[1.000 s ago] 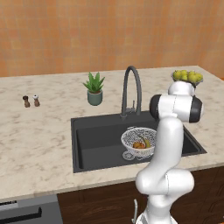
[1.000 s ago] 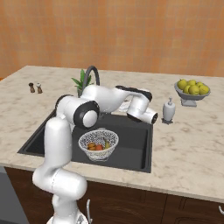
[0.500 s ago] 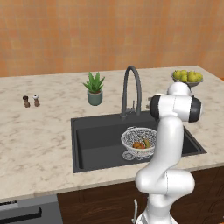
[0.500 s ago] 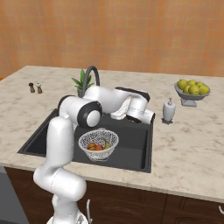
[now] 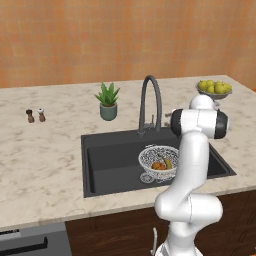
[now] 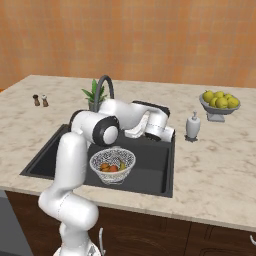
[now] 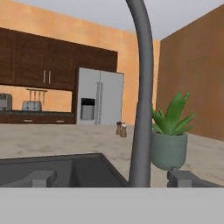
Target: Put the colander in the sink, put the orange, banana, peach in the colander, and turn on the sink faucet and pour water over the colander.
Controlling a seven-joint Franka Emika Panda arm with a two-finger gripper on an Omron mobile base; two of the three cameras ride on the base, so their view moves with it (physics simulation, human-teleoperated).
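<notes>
The silvery mesh colander (image 5: 159, 161) (image 6: 112, 161) stands in the dark sink (image 5: 107, 165) (image 6: 150, 172), right of its middle. Inside it lie an orange (image 6: 104, 166), a reddish peach (image 6: 114, 169) and a yellow banana (image 5: 168, 163) (image 6: 122, 165). The tall gooseneck sink faucet (image 5: 150, 102) (image 6: 105, 85) rises behind the basin; no water shows at its spout. My gripper (image 7: 111, 178) (image 6: 135, 132) is open, level with the faucet's lower pipe (image 7: 140, 131), which stands between and just beyond the fingertips (image 7: 41, 178). Nothing is held.
A potted plant (image 5: 108, 101) (image 7: 168, 140) stands just left of the faucet. A soap dispenser (image 6: 193, 126) and a bowl of yellow-green fruit (image 5: 214, 89) (image 6: 219, 102) sit on the counter to the right. Two small shakers (image 5: 35, 115) stand far left.
The hand has swung left from beside the soap dispenser toward the faucet's pipe. The jaws stayed open; colander and fruit have not moved.
</notes>
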